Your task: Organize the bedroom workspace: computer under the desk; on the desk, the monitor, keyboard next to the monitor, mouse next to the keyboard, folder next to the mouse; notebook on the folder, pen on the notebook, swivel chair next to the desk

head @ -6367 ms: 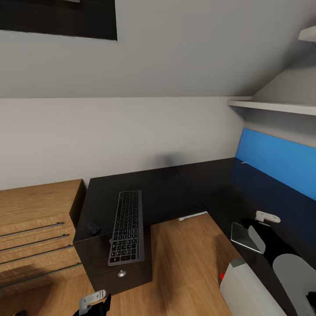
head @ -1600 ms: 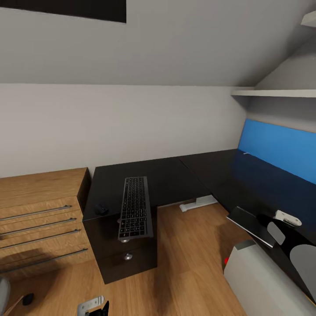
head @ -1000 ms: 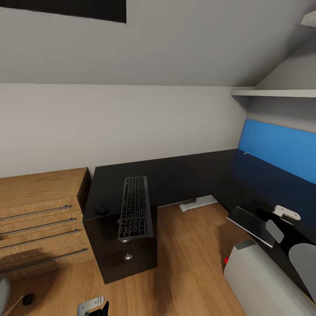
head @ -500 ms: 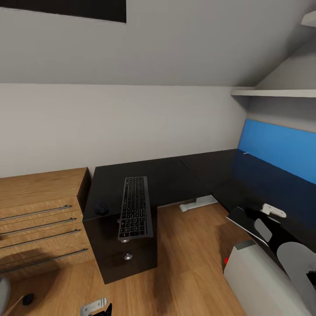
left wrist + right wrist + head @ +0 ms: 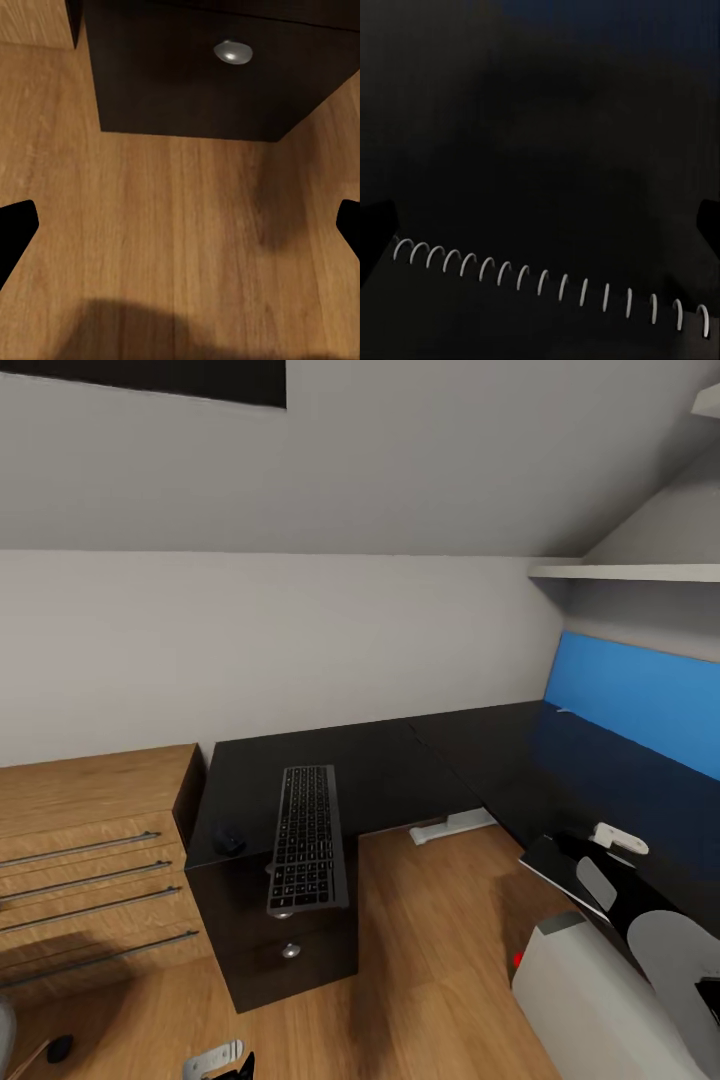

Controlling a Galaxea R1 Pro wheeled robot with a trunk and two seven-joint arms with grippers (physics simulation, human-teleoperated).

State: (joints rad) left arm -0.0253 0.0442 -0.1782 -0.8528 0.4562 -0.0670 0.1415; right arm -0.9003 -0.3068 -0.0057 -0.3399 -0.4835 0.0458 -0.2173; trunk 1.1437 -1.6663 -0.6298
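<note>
I am seeing the slim black keyboard (image 5: 307,838) lying on the long black L-shaped surface (image 5: 400,770), overhanging its drawer unit. My right pincer (image 5: 540,225) is hovering wide open over a dark grey spiral-bound notebook (image 5: 540,330) on that surface. My left pincer (image 5: 180,225) is hanging open above the wooden floor (image 5: 165,225).

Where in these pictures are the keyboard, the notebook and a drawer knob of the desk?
keyboard (image 5: 306,838): head view, middle of its key field.
notebook (image 5: 547,289): right wrist view, on its wire spiral binding.
drawer knob (image 5: 233,52): left wrist view, centre of the silver knob on the desk's black drawer front.
</note>
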